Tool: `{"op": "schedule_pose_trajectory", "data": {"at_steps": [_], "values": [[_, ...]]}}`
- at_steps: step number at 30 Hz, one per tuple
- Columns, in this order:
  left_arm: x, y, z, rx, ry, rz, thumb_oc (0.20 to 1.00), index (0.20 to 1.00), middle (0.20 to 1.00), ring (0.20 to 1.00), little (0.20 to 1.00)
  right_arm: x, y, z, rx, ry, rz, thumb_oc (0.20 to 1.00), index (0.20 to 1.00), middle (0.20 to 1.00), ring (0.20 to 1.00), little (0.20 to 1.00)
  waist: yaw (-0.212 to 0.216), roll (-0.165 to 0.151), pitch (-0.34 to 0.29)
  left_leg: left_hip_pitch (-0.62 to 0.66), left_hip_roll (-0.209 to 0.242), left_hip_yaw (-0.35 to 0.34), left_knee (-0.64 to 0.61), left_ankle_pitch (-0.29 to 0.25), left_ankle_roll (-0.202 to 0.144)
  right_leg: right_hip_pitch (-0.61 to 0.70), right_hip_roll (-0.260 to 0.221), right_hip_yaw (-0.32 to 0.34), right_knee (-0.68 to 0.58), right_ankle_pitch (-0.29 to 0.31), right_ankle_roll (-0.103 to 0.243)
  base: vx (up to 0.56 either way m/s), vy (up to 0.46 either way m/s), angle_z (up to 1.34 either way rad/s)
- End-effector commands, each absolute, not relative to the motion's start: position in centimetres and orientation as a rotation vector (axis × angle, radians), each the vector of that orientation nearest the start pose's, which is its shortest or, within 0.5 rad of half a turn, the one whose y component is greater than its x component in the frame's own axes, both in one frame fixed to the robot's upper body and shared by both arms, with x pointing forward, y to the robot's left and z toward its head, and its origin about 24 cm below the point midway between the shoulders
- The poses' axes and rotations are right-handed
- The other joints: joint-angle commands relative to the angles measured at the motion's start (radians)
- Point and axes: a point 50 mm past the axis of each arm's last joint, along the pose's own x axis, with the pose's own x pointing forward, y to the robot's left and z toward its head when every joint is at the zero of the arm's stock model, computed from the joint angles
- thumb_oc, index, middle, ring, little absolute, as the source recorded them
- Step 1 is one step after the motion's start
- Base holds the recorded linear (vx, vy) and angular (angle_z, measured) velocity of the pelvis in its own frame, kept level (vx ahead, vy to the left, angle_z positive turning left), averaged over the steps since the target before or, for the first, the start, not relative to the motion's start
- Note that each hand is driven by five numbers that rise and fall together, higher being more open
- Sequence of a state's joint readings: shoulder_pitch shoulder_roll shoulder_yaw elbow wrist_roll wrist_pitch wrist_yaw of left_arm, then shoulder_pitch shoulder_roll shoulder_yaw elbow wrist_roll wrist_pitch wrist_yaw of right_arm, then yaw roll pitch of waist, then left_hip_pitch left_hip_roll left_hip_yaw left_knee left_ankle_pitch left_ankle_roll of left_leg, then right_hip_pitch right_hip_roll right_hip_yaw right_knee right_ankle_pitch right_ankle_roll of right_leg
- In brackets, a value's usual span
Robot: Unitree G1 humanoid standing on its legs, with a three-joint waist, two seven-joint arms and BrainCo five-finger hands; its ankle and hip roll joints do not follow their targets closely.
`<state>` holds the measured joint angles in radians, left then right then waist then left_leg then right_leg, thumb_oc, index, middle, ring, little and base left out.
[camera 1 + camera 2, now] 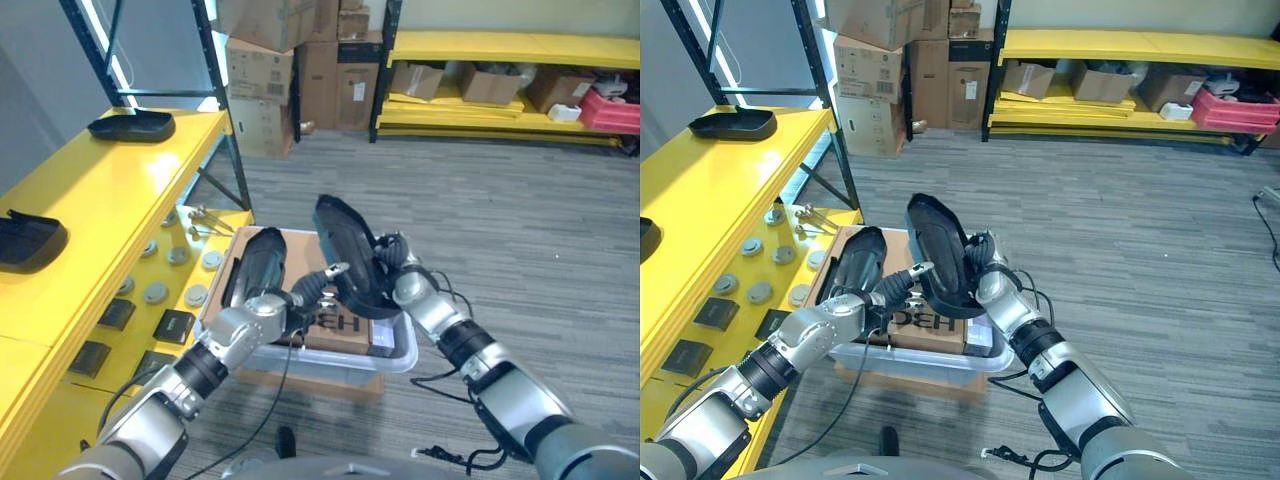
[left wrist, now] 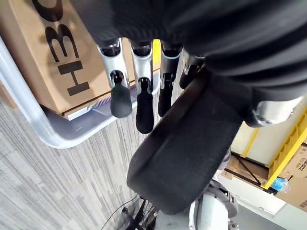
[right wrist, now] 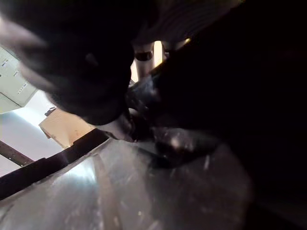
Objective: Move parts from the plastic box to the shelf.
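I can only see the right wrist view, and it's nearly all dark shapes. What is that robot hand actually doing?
Observer: The right robot hand is curled round a long black part and holds it up above the clear plastic box.
Operator: Is the other one helping?
Observer: The left robot hand is right beside that part with its fingers straight, gripping nothing.
Operator: Is there anything else in the box?
Observer: Yes, a second black part lies in it, on top of a cardboard box.
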<state>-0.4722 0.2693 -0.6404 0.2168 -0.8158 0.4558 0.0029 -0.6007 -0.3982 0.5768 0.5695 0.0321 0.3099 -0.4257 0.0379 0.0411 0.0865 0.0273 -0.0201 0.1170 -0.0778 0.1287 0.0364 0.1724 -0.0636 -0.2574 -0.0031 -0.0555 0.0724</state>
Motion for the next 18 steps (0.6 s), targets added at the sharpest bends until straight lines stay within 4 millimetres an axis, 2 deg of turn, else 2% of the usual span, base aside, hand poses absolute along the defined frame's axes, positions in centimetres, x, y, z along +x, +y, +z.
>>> {"op": "schedule_pose_trajectory", "data": {"at_steps": [1,10,11,12,13,14,18], "values": [[28.3,-1.5,8.4,-0.312,0.335,-0.887,0.2,0.2,0.2,0.2,0.2,35.6,-12.0,6.2,-0.744,0.09,-0.017,0.2,0.2,0.2,0.2,0.2,0.031,-0.035,-0.044,0.059,0.001,-0.03,0.002,-0.116,-0.021,-0.1,-0.076,0.017,-0.061,0.165,0.101,0.0,0.0,0.0],[28.0,-1.9,8.8,-0.304,0.28,-0.902,0.2,0.2,0.2,0.2,0.2,35.2,-10.8,6.1,-0.65,0.1,-0.004,0.2,0.2,0.2,0.2,0.2,0.031,-0.036,-0.04,0.061,0.0,-0.035,0.002,-0.117,-0.021,-0.1,-0.078,0.019,-0.058,0.163,0.102,0.0,0.0,0.0],[27.9,-2.2,9.1,-0.325,0.272,-0.906,0.2,0.2,0.2,0.2,0.2,35.1,-10.4,6.0,-0.602,0.111,0.003,0.2,0.2,0.2,0.2,0.2,0.03,-0.036,-0.038,0.061,0.001,-0.035,0.001,-0.117,-0.021,-0.1,-0.078,0.02,-0.058,0.163,0.101,0.0,0.0,0.0],[27.7,-2.8,10.1,-0.375,0.254,-0.908,0.2,0.2,0.2,0.2,0.2,34.7,-8.7,5.7,-0.405,0.171,0.04,0.2,0.2,0.2,0.2,0.2,0.031,-0.035,-0.033,0.063,0.001,-0.035,0.002,-0.116,-0.022,-0.098,-0.079,0.019,-0.057,0.163,0.1,0.0,0.0,0.0],[27.7,-3.0,10.6,-0.381,0.232,-0.89,0.2,0.2,0.2,0.2,0.2,34.4,-7.3,5.7,-0.239,0.209,0.082,0.511,0.511,0.511,0.511,0.511,0.032,-0.035,-0.03,0.064,0.001,-0.037,0.003,-0.115,-0.023,-0.095,-0.079,0.019,-0.057,0.163,0.098,0.0,0.0,0.0],[27.9,-2.9,10.8,-0.372,0.216,-0.879,0.2,0.2,0.2,0.2,0.2,34.0,-6.5,5.8,-0.149,0.223,0.103,1.0,1.0,1.0,1.0,1.0,0.032,-0.035,-0.028,0.065,0.002,-0.036,0.003,-0.115,-0.023,-0.094,-0.078,0.019,-0.056,0.162,0.096,0.0,0.0,0.0],[28.3,-2.5,11.3,-0.322,0.163,-0.856,0.2,0.2,0.2,0.2,0.2,33.7,-5.5,6.0,0.051,0.254,0.111,1.0,1.0,1.0,1.0,1.0,0.035,-0.036,-0.026,0.068,0.002,-0.039,0.004,-0.115,-0.024,-0.09,-0.078,0.016,-0.057,0.161,0.094,0.0,0.0,0.0]]}}
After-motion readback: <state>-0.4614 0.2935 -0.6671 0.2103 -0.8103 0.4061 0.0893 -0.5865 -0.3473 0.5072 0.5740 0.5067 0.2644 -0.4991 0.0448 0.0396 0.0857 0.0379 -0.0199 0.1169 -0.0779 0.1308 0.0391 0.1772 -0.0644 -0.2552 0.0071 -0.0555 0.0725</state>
